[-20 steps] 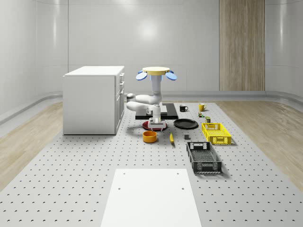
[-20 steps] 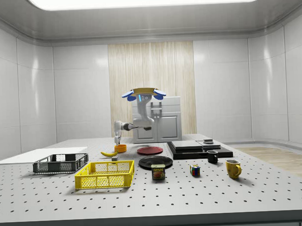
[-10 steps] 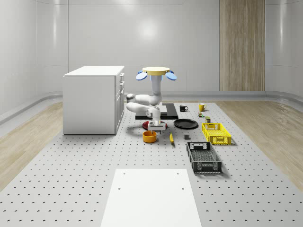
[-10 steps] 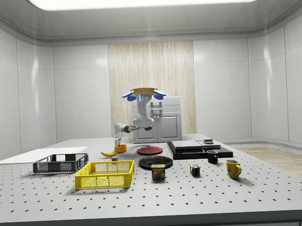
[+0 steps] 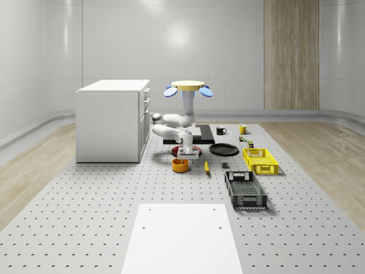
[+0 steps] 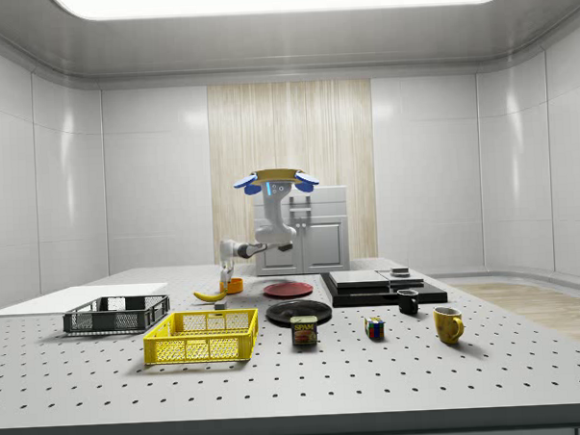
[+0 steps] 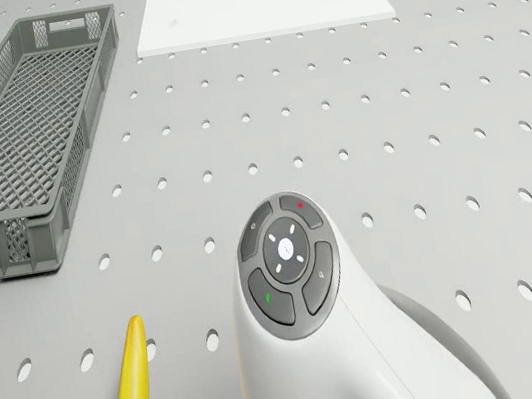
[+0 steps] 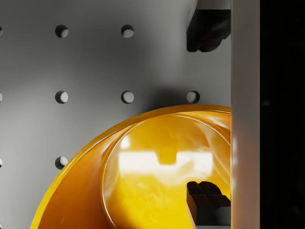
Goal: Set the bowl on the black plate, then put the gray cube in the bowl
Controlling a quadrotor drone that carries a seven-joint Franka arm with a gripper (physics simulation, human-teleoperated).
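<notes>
The drone hovered above the perforated grey counter (image 5: 85, 200) as its claw (image 8: 206, 114), spread open and empty, straddled the glossy orange bowl's (image 5: 180, 165) rim; closing squarely on that wall looked the surest grip.

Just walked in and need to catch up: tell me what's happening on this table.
The drone hovers above the perforated table beside the white cabinet, its arm reaching down. The open gripper straddles the rim of the round orange bowl, one finger inside and one outside. The bowl sits on the table, not yet on the round black plate.
</notes>
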